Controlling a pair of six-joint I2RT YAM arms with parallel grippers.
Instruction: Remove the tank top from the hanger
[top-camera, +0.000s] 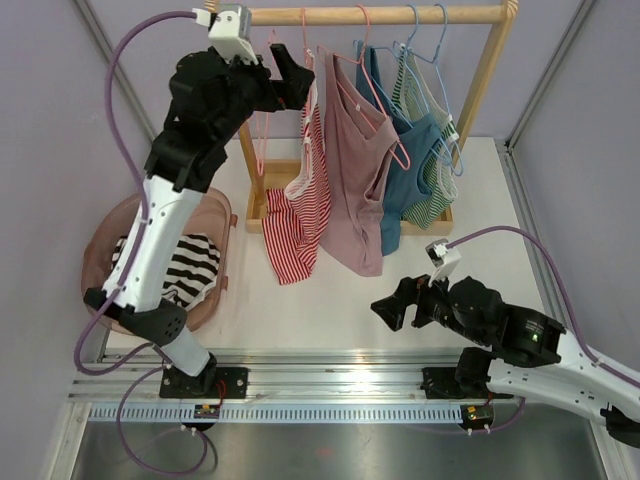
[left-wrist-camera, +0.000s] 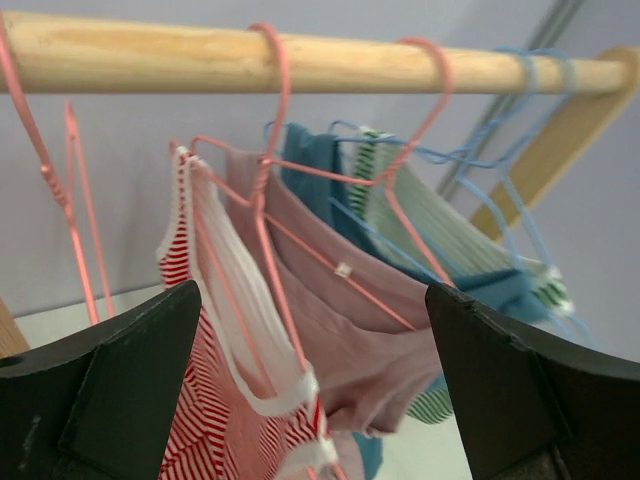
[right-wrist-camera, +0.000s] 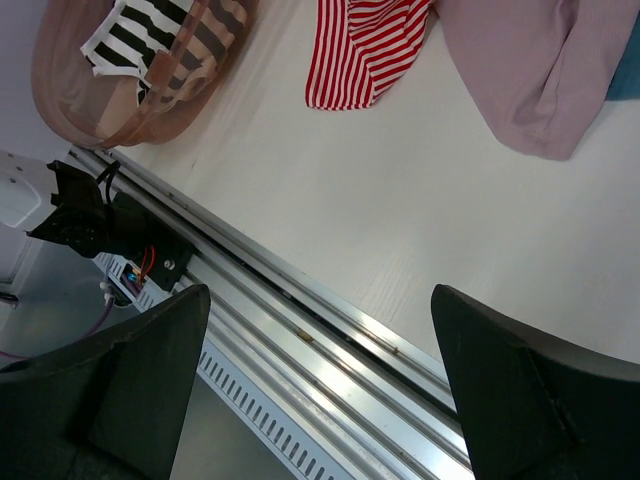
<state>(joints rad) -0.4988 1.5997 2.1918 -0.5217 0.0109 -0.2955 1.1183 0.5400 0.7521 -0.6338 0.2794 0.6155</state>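
Tank top (top-camera: 300, 200) with red and white stripes hangs on a pink wire hanger (left-wrist-camera: 262, 215), the leftmost garment on a wooden rail (top-camera: 380, 15) at the far side of the table (top-camera: 330, 290). Its hem trails onto the tabletop. The left gripper (top-camera: 293, 75) is raised just beside its shoulder, fingers spread wide; from the wrist, the white-edged strap shows between them, ungripped. To its right hang a pink top (top-camera: 355, 170), a blue top (top-camera: 400, 170) and a green striped top (top-camera: 430, 185). The right gripper (top-camera: 388, 312), also spread wide and holding nothing, sits low over the near right, well apart. A basket (top-camera: 230, 215) with black-and-white cloth (top-camera: 190, 270) stands at the left.
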